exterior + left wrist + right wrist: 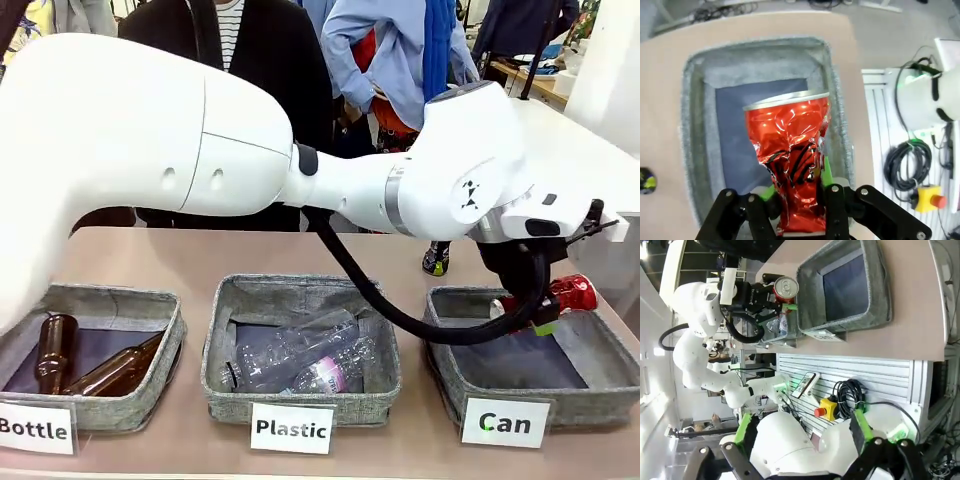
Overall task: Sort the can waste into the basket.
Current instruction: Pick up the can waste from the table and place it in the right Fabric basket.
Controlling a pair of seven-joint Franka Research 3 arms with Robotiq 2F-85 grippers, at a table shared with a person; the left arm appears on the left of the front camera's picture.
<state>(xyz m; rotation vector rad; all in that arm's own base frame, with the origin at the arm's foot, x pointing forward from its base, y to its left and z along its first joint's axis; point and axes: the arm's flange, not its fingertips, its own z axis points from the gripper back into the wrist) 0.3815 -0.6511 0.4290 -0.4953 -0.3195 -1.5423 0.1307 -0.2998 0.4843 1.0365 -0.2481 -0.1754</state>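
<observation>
Crushed red can point(790, 145), clamped between green pads point(768, 192) of the left gripper point(797, 186), hangs above the grey "Can" basket point(690, 125). Black can point(645, 180) sits on the table point(660, 100) just outside it. Right gripper point(801, 430) gapes wide, holding nothing.

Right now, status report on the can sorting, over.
Left gripper shut on red can, held above Can basket. Right gripper open, empty. Black can on table beyond basket. Nothing blocking the drop.
</observation>
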